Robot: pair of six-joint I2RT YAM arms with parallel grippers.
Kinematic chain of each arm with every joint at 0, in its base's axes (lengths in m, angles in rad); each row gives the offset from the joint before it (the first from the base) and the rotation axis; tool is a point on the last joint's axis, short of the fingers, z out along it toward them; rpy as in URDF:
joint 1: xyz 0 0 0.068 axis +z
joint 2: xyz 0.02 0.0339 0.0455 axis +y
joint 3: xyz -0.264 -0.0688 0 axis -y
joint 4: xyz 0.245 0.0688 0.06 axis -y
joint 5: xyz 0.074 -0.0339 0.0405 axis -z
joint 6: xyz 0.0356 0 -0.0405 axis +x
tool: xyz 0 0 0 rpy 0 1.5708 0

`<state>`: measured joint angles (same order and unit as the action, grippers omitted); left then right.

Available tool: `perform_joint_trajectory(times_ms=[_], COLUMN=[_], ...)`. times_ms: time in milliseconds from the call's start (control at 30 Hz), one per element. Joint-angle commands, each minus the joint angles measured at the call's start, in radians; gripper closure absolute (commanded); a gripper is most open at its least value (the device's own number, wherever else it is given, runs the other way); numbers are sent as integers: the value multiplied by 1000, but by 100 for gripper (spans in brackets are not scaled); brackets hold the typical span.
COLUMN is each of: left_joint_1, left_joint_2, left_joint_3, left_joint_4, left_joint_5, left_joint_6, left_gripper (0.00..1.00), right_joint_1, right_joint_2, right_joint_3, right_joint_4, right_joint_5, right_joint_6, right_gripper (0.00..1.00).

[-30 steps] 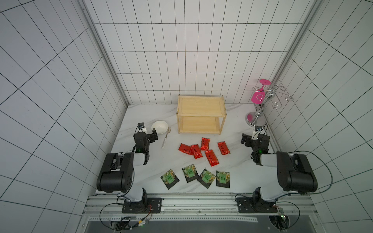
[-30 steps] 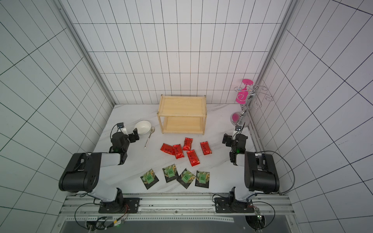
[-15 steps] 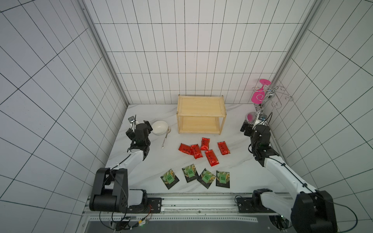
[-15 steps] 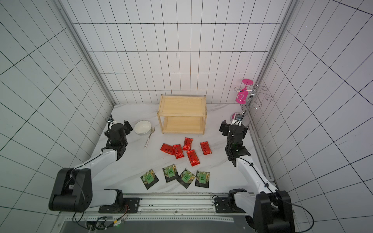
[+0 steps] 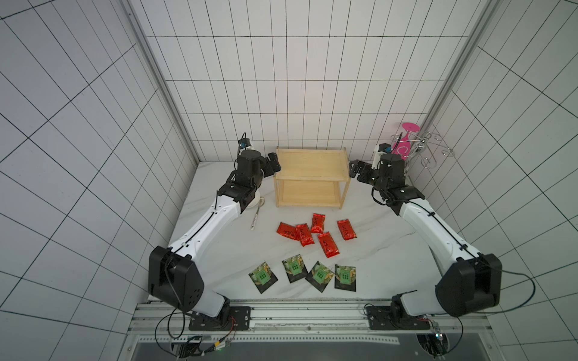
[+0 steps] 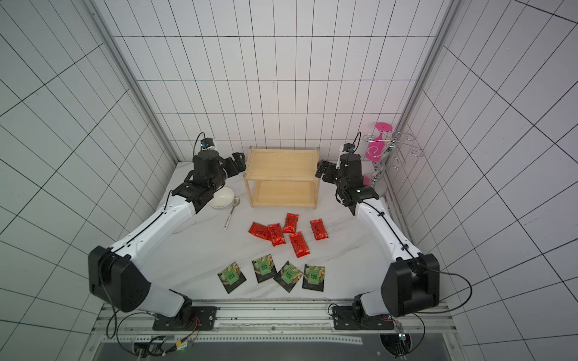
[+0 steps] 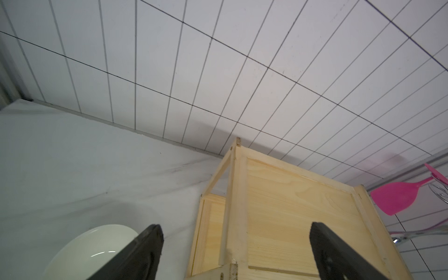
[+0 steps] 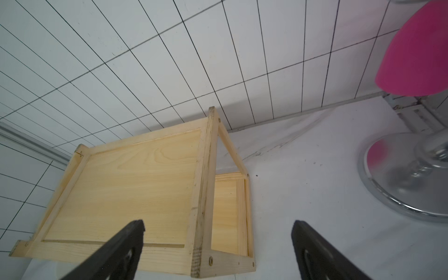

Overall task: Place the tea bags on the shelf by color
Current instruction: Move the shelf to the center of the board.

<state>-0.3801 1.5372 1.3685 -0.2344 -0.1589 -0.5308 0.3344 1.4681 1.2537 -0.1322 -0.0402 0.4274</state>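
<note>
1. Both arms (image 5: 215,215), folded low a second ago, now stretch to the shelf (image 5: 311,179) at the worktop's (image 5: 237,256) back edge; left fingers (image 7: 145,249) and right fingers (image 8: 121,247) apart, empty.
2. Red packets (image 5: 327,248) mid-worktop, green sachets (image 5: 320,276) near front edge: none shelved yet.

I can't read a single word on any of my feeds. The five red tea bags (image 5: 328,249) lie in a loose cluster near the middle of the desk (image 5: 237,250). Each carries black script (image 5: 346,230) running along the length of the packet. In both top views the strokes are too small for me to make out any character. The four dark tea bags (image 5: 294,268) sit in a row near the front edge of the desk. Each bears a green label (image 5: 320,275) with a grid of small darker squares, and I can't make out any letters, numbers or brand name on it.
</note>
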Motion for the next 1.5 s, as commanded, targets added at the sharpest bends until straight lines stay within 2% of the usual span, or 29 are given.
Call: perform_joint_trajectory(times_ms=[0,267,433,800,1033,1300,1467], left_joint_1=[1,-3,-22,-20,10,27,46], left_joint_2=[77,214,260,365,446,462,428], left_joint_3=[60,150,200,300,385,378,326], left_joint_4=[-70,-66,-58,-25,-34,-13,5], left_joint_5=[122,197,231,212,215,212,171], left_joint_6=[-46,-107,-119,-115,-119,-135,-137], left_gripper=[2,2,5,6,6,6,5], right_joint_1=[2,24,39,41,42,37,30], right_joint_2=[55,142,193,331,404,445,435], right_joint_3=[57,101,147,302,376,400,393], right_joint_4=[-59,5,14,-13,-14,-8,-14], right_joint_5=[-76,-111,-110,-104,-94,-92,-90], right_joint_6=[54,101,105,91,83,73,58], right_gripper=[7,28,36,39,40,40,39])
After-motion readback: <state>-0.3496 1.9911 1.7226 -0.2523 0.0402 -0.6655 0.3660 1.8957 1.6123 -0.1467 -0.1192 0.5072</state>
